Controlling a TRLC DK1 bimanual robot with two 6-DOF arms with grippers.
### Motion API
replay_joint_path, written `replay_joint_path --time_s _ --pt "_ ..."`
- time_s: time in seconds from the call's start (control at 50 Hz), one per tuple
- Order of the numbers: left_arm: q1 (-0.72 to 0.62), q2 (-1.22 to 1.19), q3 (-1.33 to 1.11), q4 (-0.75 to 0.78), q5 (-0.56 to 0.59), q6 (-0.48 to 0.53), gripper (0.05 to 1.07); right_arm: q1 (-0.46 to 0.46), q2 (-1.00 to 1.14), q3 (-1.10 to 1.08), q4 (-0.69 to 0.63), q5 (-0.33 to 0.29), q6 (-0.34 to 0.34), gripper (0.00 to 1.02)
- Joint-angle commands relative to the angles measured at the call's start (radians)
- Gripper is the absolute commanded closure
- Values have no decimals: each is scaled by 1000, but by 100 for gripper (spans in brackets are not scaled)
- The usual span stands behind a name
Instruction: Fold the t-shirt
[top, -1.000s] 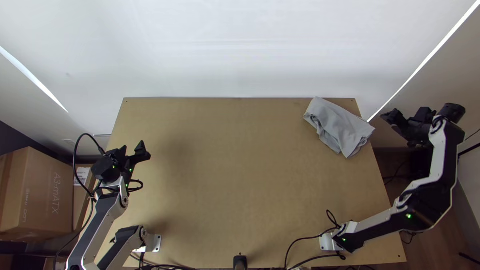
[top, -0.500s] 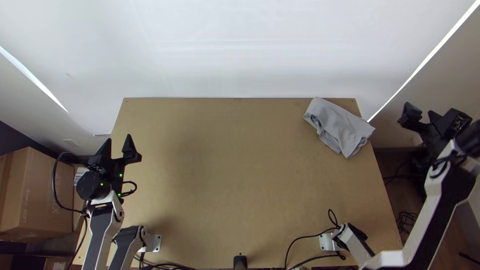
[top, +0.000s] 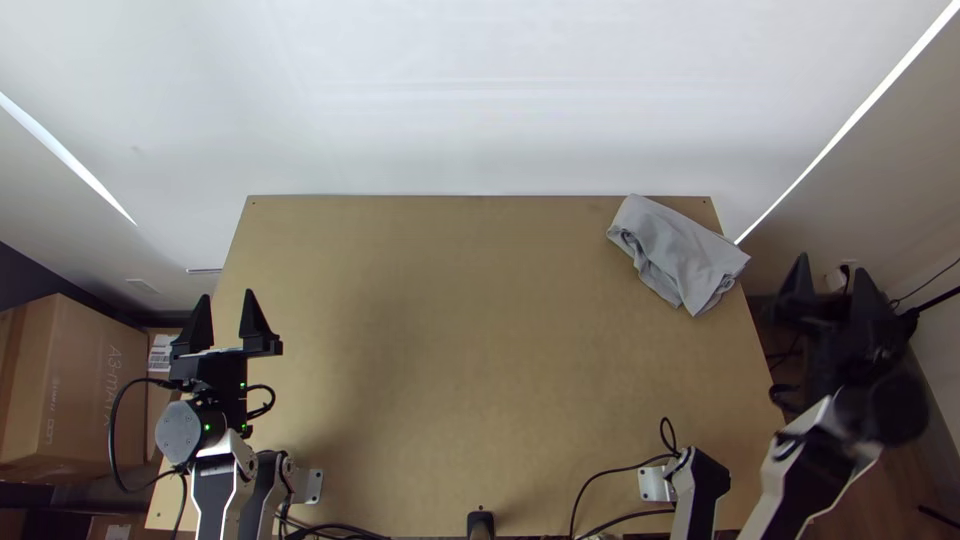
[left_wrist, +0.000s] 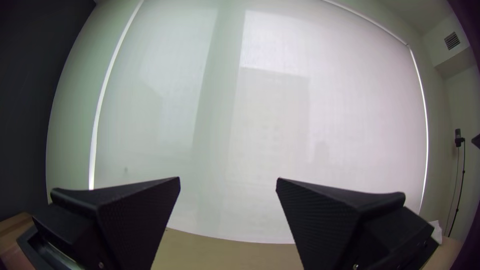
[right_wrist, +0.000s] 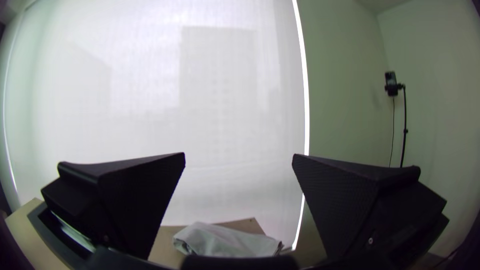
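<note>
Landmark is the table (top: 450, 350). Grey t-shirt (top: 675, 255) sits at the table's far right corner, in a compact, uneven bundle; top layer mostly smooth, rumpled layered edges along the side facing the table's middle. One end pokes out past the table's right edge, another corner is right at its far edge. Left gripper (top: 227, 295) is at the table's left edge, fingers pointing toward the far side, one tip outside the edge line and one inside it as seen from above. Fingers wide apart, nothing between them. Right gripper (top: 831, 263) is out past the table's right edge, near the t-shirt but apart from it, also pointing toward the far side. Its fingers are wide apart too, holding nothing. Right wrist view has the t-shirt beyond the fingers, lying on the table's far corner. Left arm base plate (top: 313, 486) is on the table's near left part, right arm base plate (top: 653, 485) on its near right part, black cables (top: 612, 487) beside it. Small black fixture (top: 481, 522) at the middle of the table's near edge. Cardboard box (top: 90, 400) left of the table, white blind (top: 480, 90) behind its far edge.
</note>
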Motion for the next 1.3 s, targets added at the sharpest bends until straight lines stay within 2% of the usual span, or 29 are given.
replay_joint_path --time_s 0.0,0.08,0.24,0.34,0.38,0.48,0.56,0.74,0.86,0.96,1.28 --pt "-5 -83 -56 23 -5 21 10 -4 -133 -116 78 9 29 4" --pt "-6 -158 -95 34 -3 17 10 -4 -176 -185 94 13 29 4" --pt "-37 -266 -213 189 -3 21 10 -4 -318 -386 170 53 38 4" --pt "-40 -264 -227 195 -3 20 10 -1 -481 -561 260 73 38 4" --pt "-49 -264 -234 190 -3 12 10 2 -485 -633 354 75 46 4" --pt "-61 -263 -237 101 -3 -5 10 8 -484 -696 314 102 71 4" --pt "-64 -263 -236 -15 -3 -38 10 42 -484 -760 314 104 57 4" --pt "-63 -264 -236 -213 -5 -51 10 96 -481 -762 65 124 57 4" --pt "-57 -264 -237 -311 -5 -42 10 104 -481 -760 58 162 40 4" --pt "-57 -264 -230 -388 -5 -26 10 105 -479 -760 58 162 41 4" --pt "-55 -263 -230 -391 -5 -25 10 105 -479 -760 58 162 40 4"
